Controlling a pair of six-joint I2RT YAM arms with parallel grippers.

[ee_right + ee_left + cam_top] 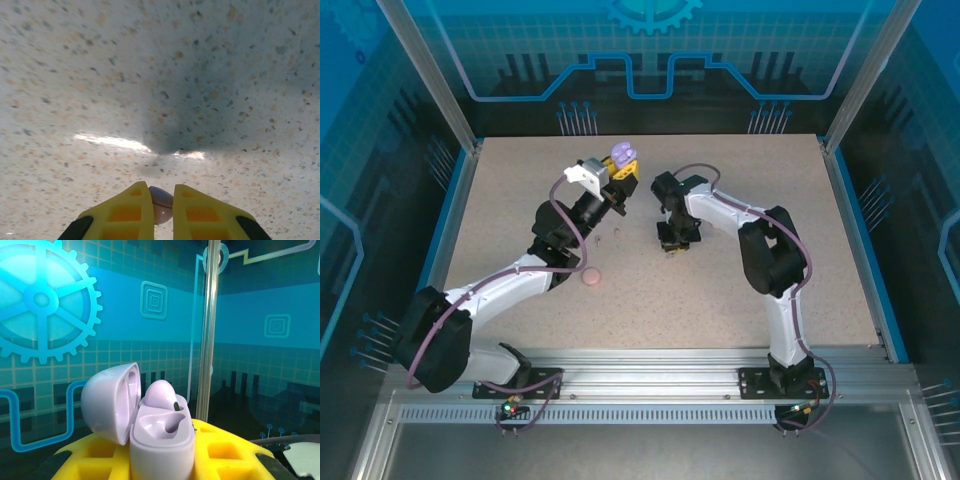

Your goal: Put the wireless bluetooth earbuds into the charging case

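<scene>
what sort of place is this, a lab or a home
Probably a robot lab cell, not a home: a speckled table walled by blue gear-print panels on aluminium posts, plus a slotted mounting rail.

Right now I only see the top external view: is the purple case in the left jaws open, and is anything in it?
Observer: On the left wrist view, the purple case is clamped lid-open in the left jaws, with a seated earbud in one socket.
Operator: And the second socket?
Observer: The empty socket is bare.
Operator: Is the right arm holding anything?
Observer: On the right wrist view, the right jaws pinch a pale earbud close over the speckled table.
</scene>
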